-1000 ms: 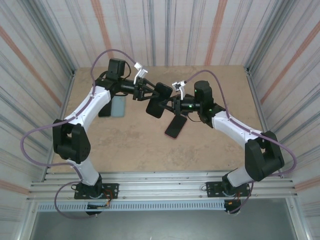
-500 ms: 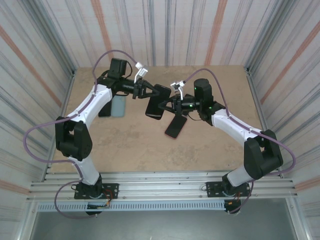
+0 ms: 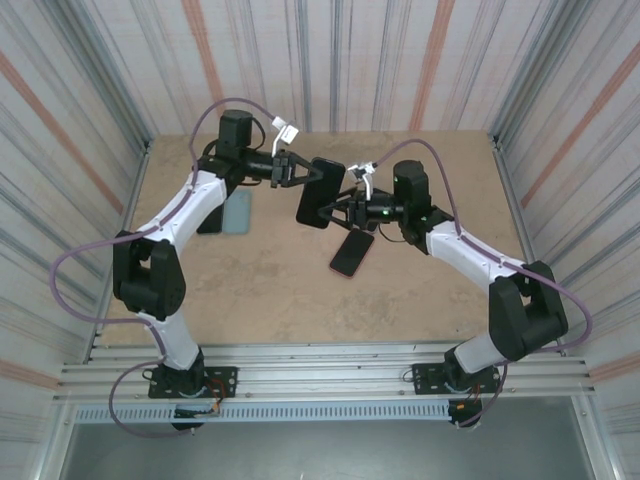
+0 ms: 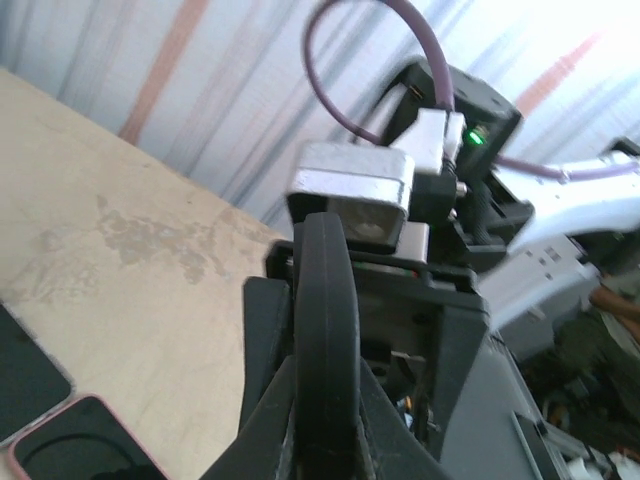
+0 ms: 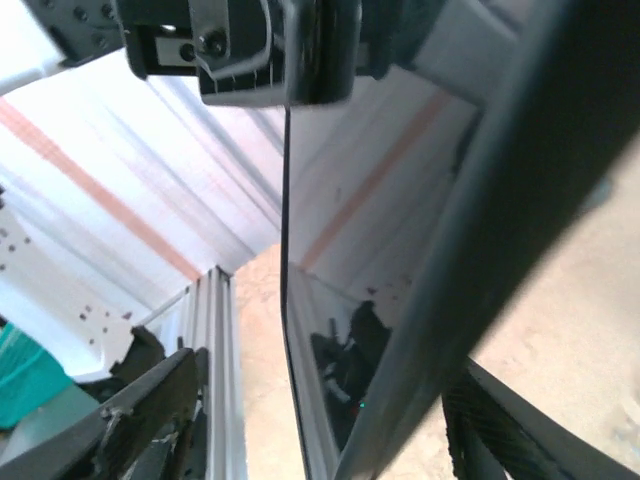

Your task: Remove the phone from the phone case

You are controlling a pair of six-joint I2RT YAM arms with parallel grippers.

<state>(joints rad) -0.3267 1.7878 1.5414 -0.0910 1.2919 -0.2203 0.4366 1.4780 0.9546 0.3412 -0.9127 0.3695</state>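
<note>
A black phone in its black phone case (image 3: 320,192) hangs on edge in the air over the middle of the table. My left gripper (image 3: 303,175) is shut on its upper end. In the left wrist view the case's rounded black rim (image 4: 325,320) is pinched between both fingers. My right gripper (image 3: 338,212) stands open around the lower end. In the right wrist view the glossy screen (image 5: 345,300) runs up between the spread fingers (image 5: 150,410), apart from both. I cannot tell where phone and case meet.
On the table lie a pink-rimmed phone (image 3: 350,252) under the right gripper, and a grey-blue phone (image 3: 237,212) beside a black one (image 3: 210,218) at the left. Striped walls close in on three sides. The two wrists are very close together.
The left gripper has shut on the cased phone's top and lifted it slightly up and right. The right gripper, shut on it before, has let go and opened.
</note>
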